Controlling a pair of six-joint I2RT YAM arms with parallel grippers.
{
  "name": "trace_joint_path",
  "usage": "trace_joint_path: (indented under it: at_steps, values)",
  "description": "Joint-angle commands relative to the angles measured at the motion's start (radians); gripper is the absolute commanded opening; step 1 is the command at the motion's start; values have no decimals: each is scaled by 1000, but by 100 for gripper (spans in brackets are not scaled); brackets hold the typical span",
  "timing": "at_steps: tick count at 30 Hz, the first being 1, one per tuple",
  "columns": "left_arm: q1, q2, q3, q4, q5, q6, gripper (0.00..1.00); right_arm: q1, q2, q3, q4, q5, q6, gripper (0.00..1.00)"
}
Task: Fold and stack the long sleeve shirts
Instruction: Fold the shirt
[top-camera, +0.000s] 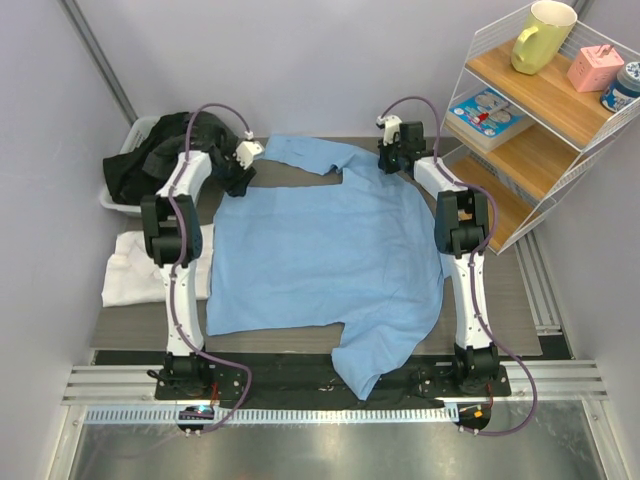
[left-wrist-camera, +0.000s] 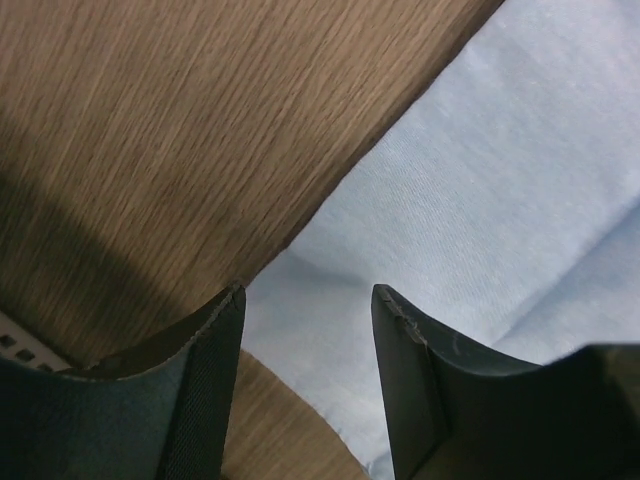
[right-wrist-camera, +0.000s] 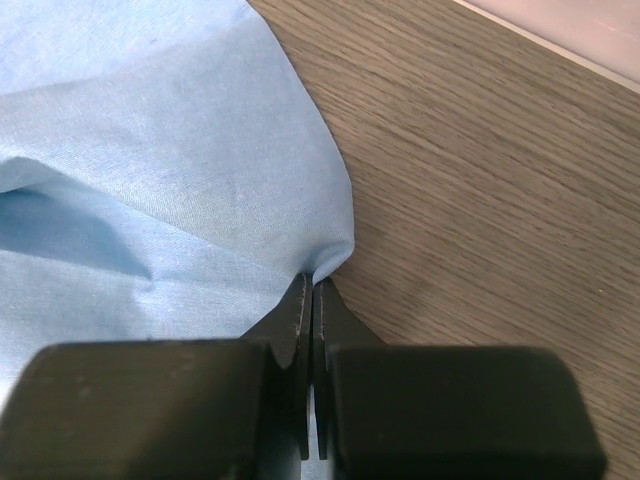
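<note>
A light blue shirt (top-camera: 320, 255) lies spread across the wooden table (top-camera: 510, 300), one sleeve trailing over the near edge. At the shirt's far left corner, my left gripper (top-camera: 241, 178) is down at the cloth. In the left wrist view the left gripper (left-wrist-camera: 308, 292) is open, its fingers (left-wrist-camera: 212, 380) straddling a strip of blue cloth (left-wrist-camera: 480, 180). My right gripper (top-camera: 391, 160) is at the far right corner. The right wrist view shows the right gripper (right-wrist-camera: 313, 282) shut on a pinched fold of the blue shirt (right-wrist-camera: 180, 170). A white shirt (top-camera: 135, 268) lies folded at the left.
A white bin (top-camera: 112, 195) with dark clothes (top-camera: 150, 160) stands at the far left corner. A wire shelf (top-camera: 540, 130) on the right carries a yellow mug (top-camera: 542, 35), a pink box (top-camera: 596, 68) and a picture book. Bare wood shows beside the blue shirt.
</note>
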Motion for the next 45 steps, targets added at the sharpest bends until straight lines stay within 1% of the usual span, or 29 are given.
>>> trace_joint_path:
  at_steps: [1,5,6,7,8,10,13,16,17,19,26,32,37,38,39,40,41,43,44,45]
  values:
    - [-3,58,74,7,24,83,54,-4,-99,-6,9,-20,-21,1]
    - [-1,104,140,-28,45,92,53,-4,-108,-17,13,-23,-36,1]
    - [-1,113,148,-40,54,116,53,-4,-110,-18,13,-25,-35,1]
    - [-3,117,152,-49,59,119,50,-4,-114,-17,12,-25,-36,1]
    - [-3,117,157,-56,68,121,43,-4,-116,-17,13,-28,-39,1]
    - [-1,110,154,-63,80,129,39,-2,-127,-15,16,-28,-41,1]
    - [-1,81,128,-63,91,142,31,-2,-143,-14,18,-30,-44,1]
    - [4,34,82,-34,104,136,17,-4,-168,-14,18,-36,-44,1]
    - [5,25,76,-36,117,141,7,-2,-182,-15,18,-39,-44,1]
    - [7,-3,54,-27,116,143,0,-4,-194,-18,18,-39,-45,1]
    - [13,-112,-28,29,128,132,0,-4,-280,-86,16,-62,-47,1]
    - [13,-244,-156,39,145,193,0,-5,-418,-221,18,-89,-45,1]
    - [13,-316,-239,15,144,239,0,-10,-544,-369,19,-117,-64,1]
    - [13,-321,-252,16,143,244,2,-8,-553,-386,25,-123,-68,1]
    - [13,-319,-254,26,142,235,7,-8,-556,-409,24,-128,-72,1]
    - [13,-315,-251,36,140,224,26,-10,-555,-416,24,-129,-73,1]
    - [14,-307,-240,42,140,218,35,-8,-550,-419,24,-125,-75,1]
    - [13,-252,-178,41,133,198,48,-8,-539,-417,26,-119,-75,1]
    - [13,-223,-148,35,121,195,50,-8,-527,-414,26,-117,-76,1]
    - [13,-198,-78,6,120,193,51,-10,-521,-405,22,-115,-75,1]
